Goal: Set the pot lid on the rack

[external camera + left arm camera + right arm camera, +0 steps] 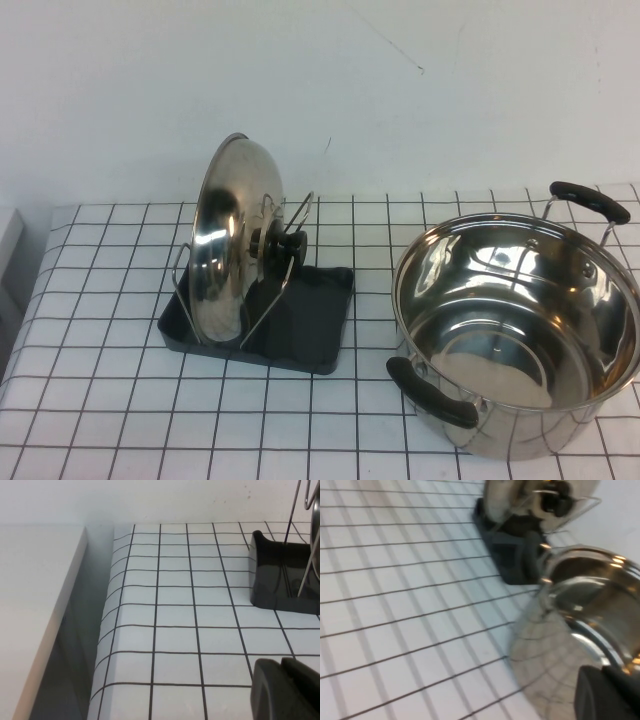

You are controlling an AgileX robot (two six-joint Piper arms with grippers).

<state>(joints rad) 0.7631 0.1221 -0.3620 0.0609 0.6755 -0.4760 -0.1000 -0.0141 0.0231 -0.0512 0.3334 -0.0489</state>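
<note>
The shiny steel pot lid stands on edge in the dark grey rack, leaning on its wire uprights, with its black knob facing right. Neither arm shows in the high view. My left gripper is shut and empty, low over the tiled cloth to the left of the rack. My right gripper is shut and empty beside the steel pot. The lid and the rack show beyond it in the right wrist view.
A deep steel pot with black handles stands at the right of the table. The grid-patterned cloth covers the table. A white wall is close behind. A white ledge lies past the table's left edge.
</note>
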